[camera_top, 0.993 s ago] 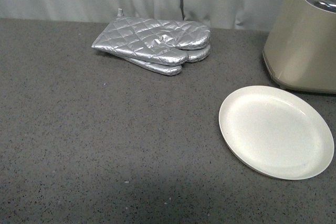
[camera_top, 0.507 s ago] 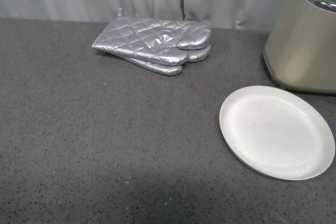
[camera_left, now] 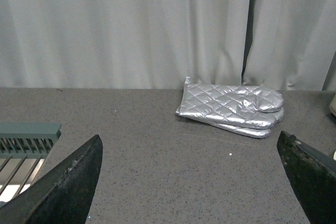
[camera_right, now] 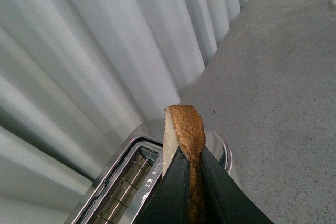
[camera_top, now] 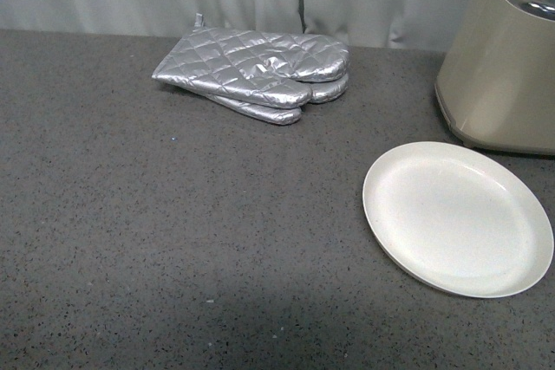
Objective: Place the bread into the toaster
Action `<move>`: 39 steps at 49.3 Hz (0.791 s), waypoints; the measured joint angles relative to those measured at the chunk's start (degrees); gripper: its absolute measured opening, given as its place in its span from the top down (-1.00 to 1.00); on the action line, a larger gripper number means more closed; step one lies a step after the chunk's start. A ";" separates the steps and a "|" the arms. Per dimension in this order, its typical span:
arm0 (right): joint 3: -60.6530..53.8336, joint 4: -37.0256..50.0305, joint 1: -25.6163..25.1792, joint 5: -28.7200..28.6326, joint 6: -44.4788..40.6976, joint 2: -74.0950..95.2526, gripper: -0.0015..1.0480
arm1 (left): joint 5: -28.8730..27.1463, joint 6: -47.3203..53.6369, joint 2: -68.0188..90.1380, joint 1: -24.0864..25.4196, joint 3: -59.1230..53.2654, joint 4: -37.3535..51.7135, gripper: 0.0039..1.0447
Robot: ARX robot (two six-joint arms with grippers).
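Note:
In the right wrist view my right gripper is shut on the bread, a slice held edge-on with its brown crust showing between the black fingers. It hangs above the toaster's chrome top, beside an open slot with wire guides. The toaster shows as a beige box at the front view's right edge, and neither arm appears there. My left gripper is open over bare countertop, holding nothing.
A round white plate lies in front of the toaster. Silver quilted oven mitts lie at the back by the pale curtain, also seen as oven mitts in the left wrist view. A green rack sits beside the left gripper.
Nothing has visibly changed in the front view apart from a very slight shift of the picture.

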 joint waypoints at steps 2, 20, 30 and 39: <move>0.11 -0.22 -0.20 0.20 0.46 0.22 0.96 | 0.00 0.00 0.00 0.00 0.00 0.00 -0.88; 4.17 -6.16 -0.57 5.40 4.07 2.23 0.96 | 0.00 0.00 0.00 0.00 0.00 0.00 -0.88; 5.81 -10.40 -0.74 6.84 7.37 3.54 0.96 | 0.00 0.00 0.00 0.00 0.00 0.00 -0.88; 5.99 -12.92 -0.85 7.63 10.19 4.17 0.96 | 0.00 0.00 0.00 0.00 0.00 0.00 -0.88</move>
